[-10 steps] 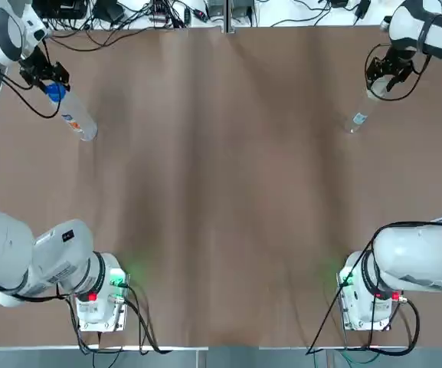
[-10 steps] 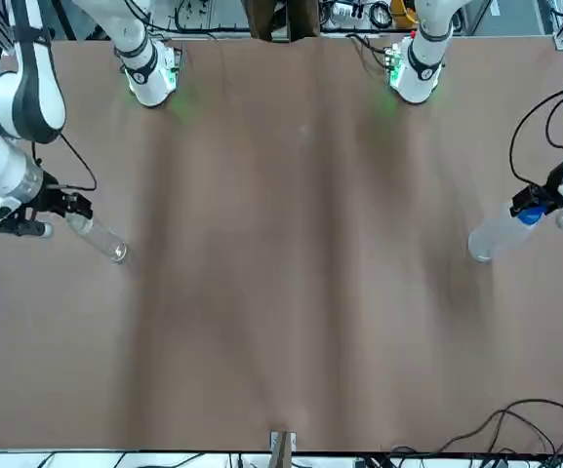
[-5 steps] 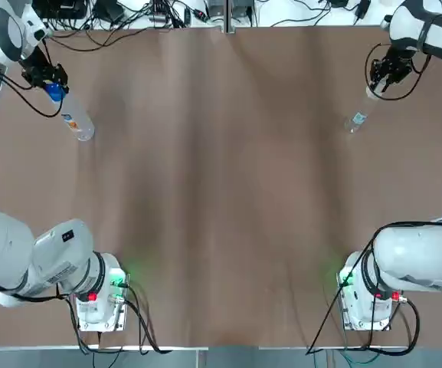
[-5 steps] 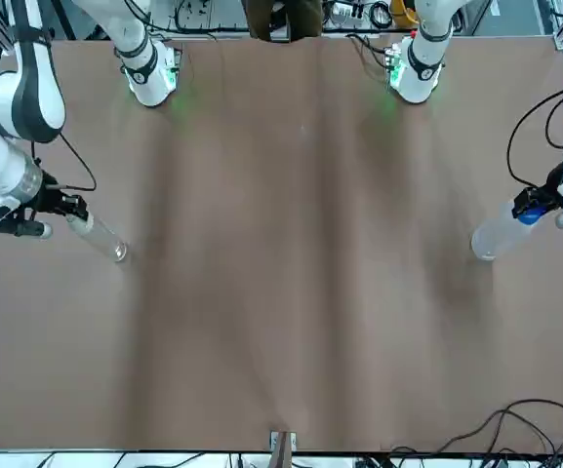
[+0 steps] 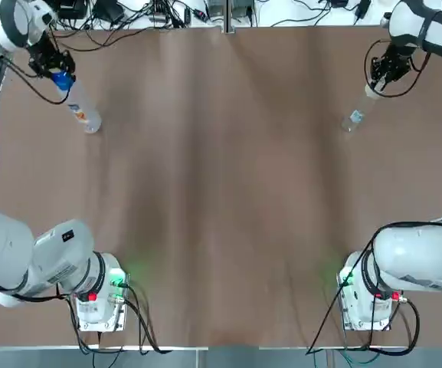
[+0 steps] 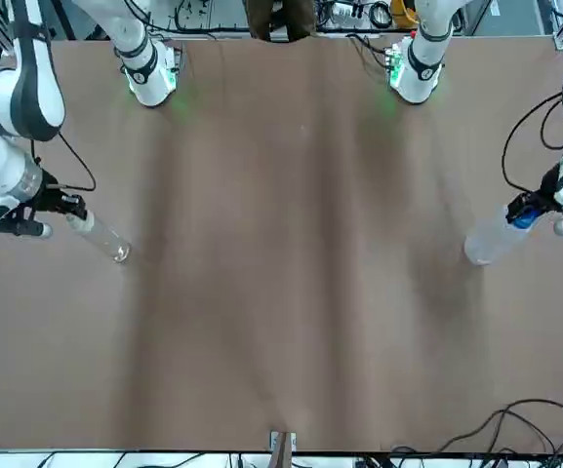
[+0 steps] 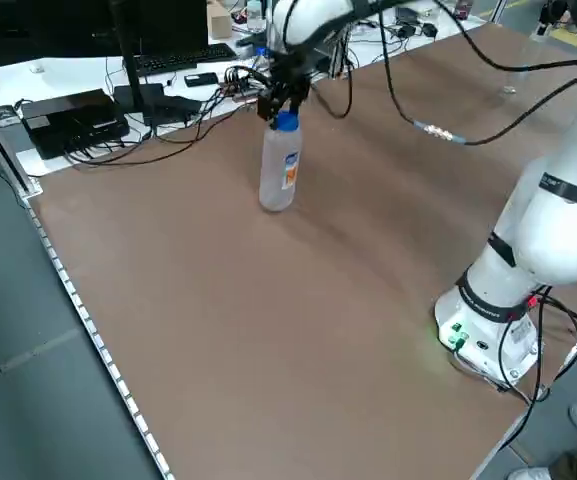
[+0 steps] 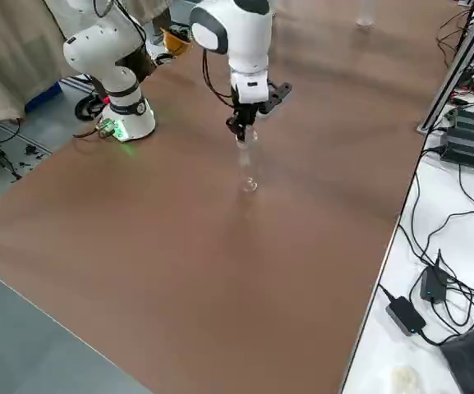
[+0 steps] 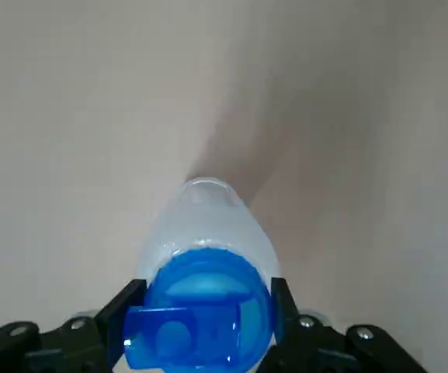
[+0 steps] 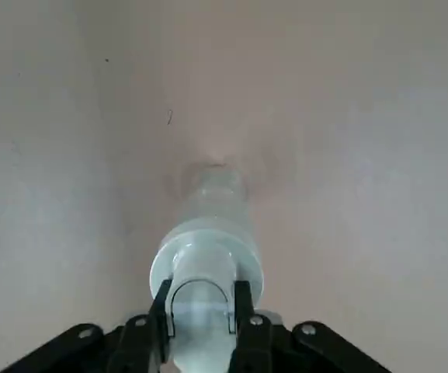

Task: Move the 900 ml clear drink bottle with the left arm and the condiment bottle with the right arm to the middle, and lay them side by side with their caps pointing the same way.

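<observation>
Drink bottle (image 5: 81, 113) in left gripper (image 5: 60, 77) is far from right gripper's (image 5: 379, 81) condiment bottle (image 5: 356, 117).

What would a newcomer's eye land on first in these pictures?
Two bottles are each gripped at the cap, at opposite far corners of the brown table. The left gripper holds the blue-capped clear drink bottle upright at the far left. The right gripper holds the slimmer condiment bottle at the far right, with the wide middle of the table lying between them.
</observation>
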